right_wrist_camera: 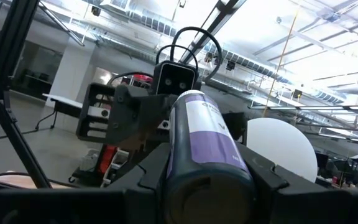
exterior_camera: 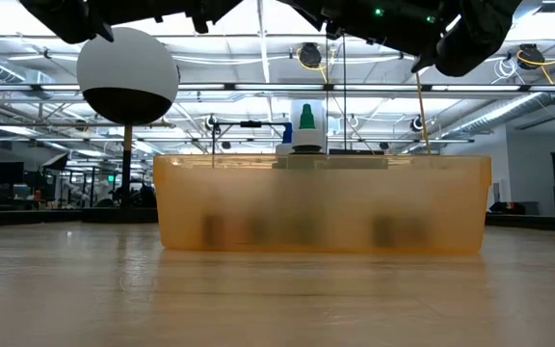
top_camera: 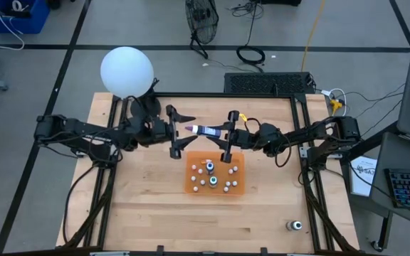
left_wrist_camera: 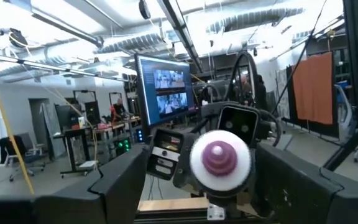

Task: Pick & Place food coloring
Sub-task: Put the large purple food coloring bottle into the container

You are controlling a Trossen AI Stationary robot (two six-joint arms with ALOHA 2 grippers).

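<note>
Overhead shows it, bottle (left_wrist_camera: 220,158) cap purple, right gripper (top_camera: 228,134) clamped

Bottle (top_camera: 206,131) between both hands, above tray (top_camera: 238,186) holding small bottles (top_camera: 213,180), globe (top_camera: 127,70) back-left

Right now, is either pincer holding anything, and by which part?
The right pincer holds a purple-labelled food coloring bottle by its base end, above the orange tray. The left pincer stands open around its capped tip.

The table (top_camera: 155,199) was pale, matt planked wood; on it, the orange tray (exterior_camera: 321,204) was translucent, frosted plastic.
</note>
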